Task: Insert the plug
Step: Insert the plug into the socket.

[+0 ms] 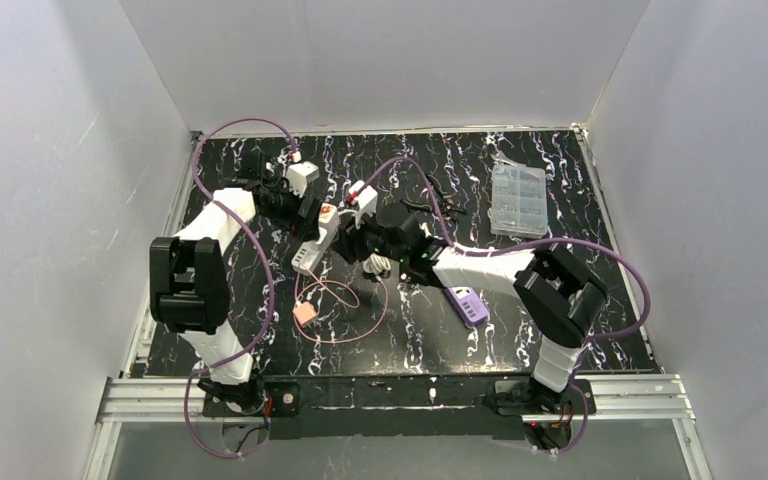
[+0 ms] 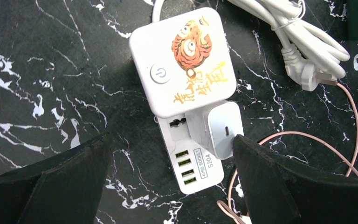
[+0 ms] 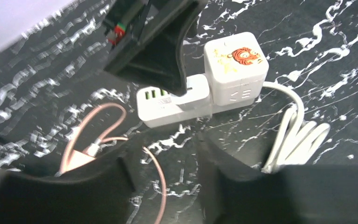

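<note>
The white square charger plug [image 2: 214,128] sits in the white tiger-print power strip [image 2: 192,176], seemingly seated.
My left gripper [image 2: 171,142], fingers wide, straddles the strip across its long axis, one finger just beside the plug; my right gripper [image 3: 165,149], parted and empty, hangs near the strip's side.

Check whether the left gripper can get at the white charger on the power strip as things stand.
Probably yes: the left gripper hangs open directly over the charger, with nothing between them.
</note>
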Controlling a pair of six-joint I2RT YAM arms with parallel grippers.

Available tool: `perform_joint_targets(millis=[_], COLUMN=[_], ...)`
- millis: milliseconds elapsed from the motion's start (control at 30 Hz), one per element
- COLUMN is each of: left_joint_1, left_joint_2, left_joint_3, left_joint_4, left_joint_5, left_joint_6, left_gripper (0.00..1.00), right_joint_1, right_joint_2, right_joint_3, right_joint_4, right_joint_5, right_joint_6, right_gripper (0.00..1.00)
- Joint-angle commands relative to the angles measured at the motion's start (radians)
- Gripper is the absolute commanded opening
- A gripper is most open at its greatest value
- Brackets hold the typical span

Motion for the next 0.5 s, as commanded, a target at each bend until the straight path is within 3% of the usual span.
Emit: perform_joint_targets(millis=[0,33,67,467], left_joint_1=[0.006,0.005,0.006,0.017], left_joint_2=[-0.023,-0.028,-0.033,-0.077], left_joint_3=[0.051,0.057,0.059,0.067], left_joint_4=[-0.076,-0.078,-0.079,-0.093], left_joint_5=[-0.045,-0.050,-0.058,-0.068], left_joint_6=[-0.027,-0.027,-0.025,-0.043], left_gripper=[0.98,0.98,0.98,0.98], right_joint_1=[-0.010,-0.009,-0.010,-0.012], right_joint_2=[-0.006,0.007,0.022,0.230], right_joint_3=[0.088,0.106,0.120,0.308], right_joint_4=[-0.086,-0.093,-0.094,-0.101], right_joint_5=[0.007,0.017,0.021,-0.063], right_joint_6=[0.006,0.007,0.007,0.015], right_gripper=[0.23,0.07,0.01,0.01])
